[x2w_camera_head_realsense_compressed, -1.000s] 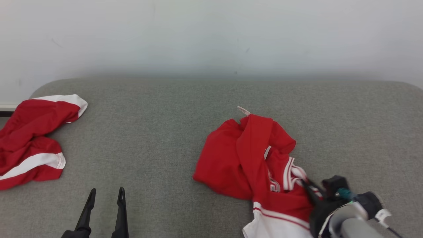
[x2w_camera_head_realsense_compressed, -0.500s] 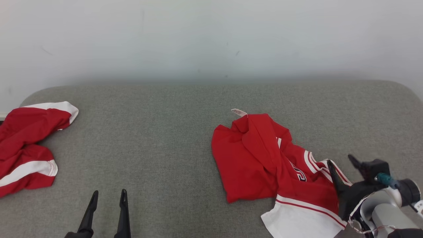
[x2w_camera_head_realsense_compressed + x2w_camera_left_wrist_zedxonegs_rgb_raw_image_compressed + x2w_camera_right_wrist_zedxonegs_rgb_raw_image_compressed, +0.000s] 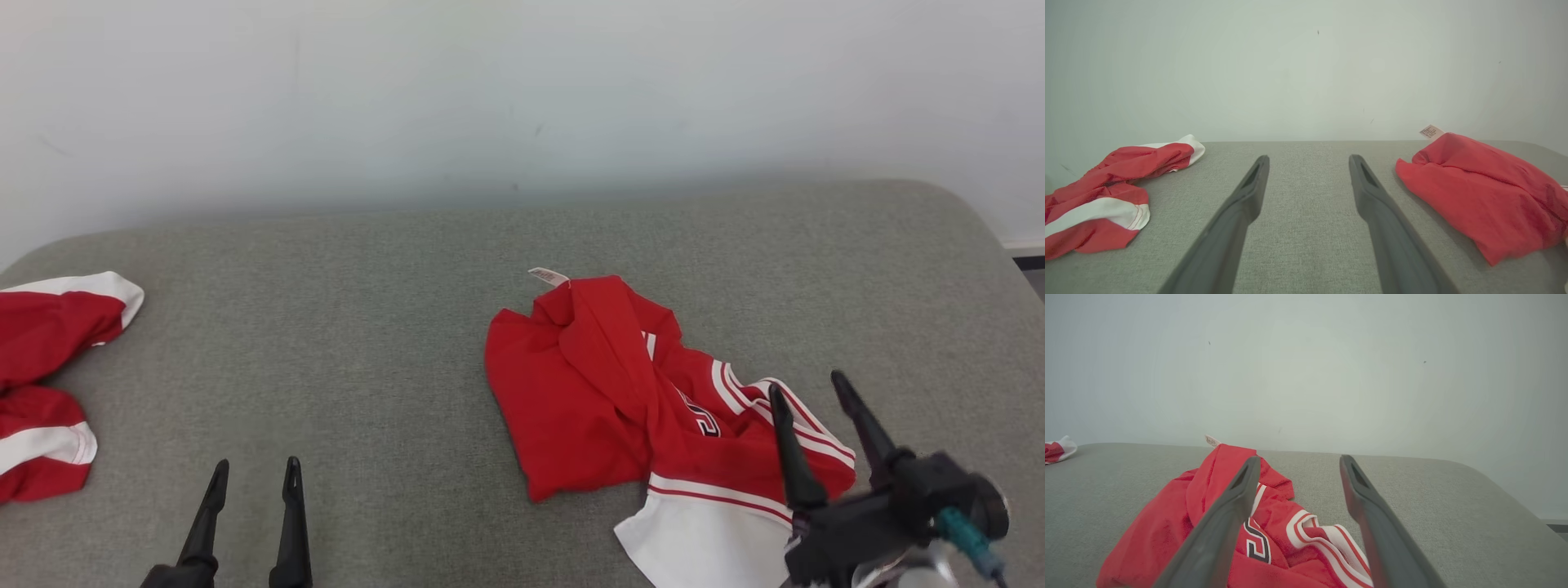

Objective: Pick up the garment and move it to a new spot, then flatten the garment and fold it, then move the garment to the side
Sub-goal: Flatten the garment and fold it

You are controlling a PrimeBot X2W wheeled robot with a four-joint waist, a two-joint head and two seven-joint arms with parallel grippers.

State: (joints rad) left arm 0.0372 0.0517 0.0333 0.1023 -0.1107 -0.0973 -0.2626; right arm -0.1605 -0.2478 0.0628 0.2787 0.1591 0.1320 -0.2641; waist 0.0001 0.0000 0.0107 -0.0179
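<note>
Released since a second ago, the red jersey (image 3: pixel 596 392) is left crumpled on the right half of the grey fabric-covered bench (image 3: pixel 367 327), and the right claw (image 3: pixel 806 385) is now seen spread wide and empty over its near right edge. Its long axis is judged to run from the tag (image 3: pixel 548 276) at far left to the white hem (image 3: pixel 702 539) at near right. The right claw is the nearer; the left claw (image 3: pixel 255 464), likewise spread and empty, is held well apart to the left. Open bench is offered between the jersey and a second red garment (image 3: pixel 41 343) at the left edge.
</note>
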